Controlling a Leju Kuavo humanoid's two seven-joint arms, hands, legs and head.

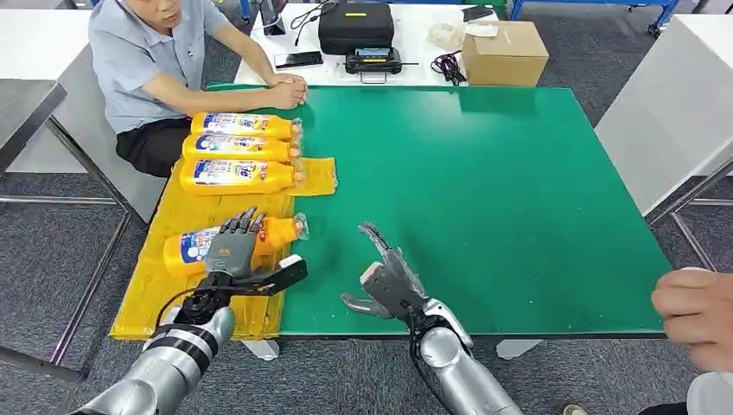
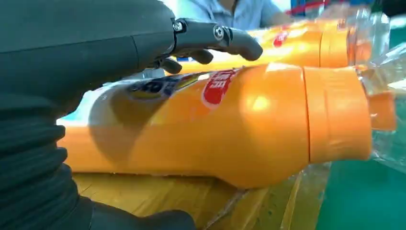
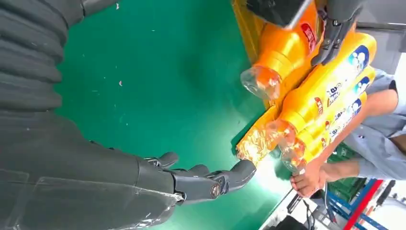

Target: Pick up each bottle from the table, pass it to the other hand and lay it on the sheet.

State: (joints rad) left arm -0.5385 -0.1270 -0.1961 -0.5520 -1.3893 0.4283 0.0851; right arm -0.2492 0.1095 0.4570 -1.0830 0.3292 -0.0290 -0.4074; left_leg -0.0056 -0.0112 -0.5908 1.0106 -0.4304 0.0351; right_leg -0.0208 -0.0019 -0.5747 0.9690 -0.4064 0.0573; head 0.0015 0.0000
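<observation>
An orange bottle point(image 1: 281, 232) point(image 2: 249, 129) lies on its side on the yellow sheet point(image 1: 164, 285), its clear cap toward the green table point(image 1: 501, 199). My left hand point(image 1: 232, 246) is spread over its labelled body. In the left wrist view the fingers point(image 2: 225, 37) curve down above the bottle with a gap under them, and the thumb lies low beside it. Three more orange bottles point(image 1: 242, 125) point(image 1: 238, 147) point(image 1: 238, 173) lie side by side further along the sheet. My right hand point(image 1: 389, 277) point(image 3: 191, 182) hovers over the table's near edge, fingers apart and holding nothing.
A seated person point(image 1: 156, 60) rests both hands on the table's far left corner, close to the bottles. Another person's hand point(image 1: 696, 316) is at the near right. A cardboard box point(image 1: 504, 52) and a black case point(image 1: 355, 26) stand on the white table behind.
</observation>
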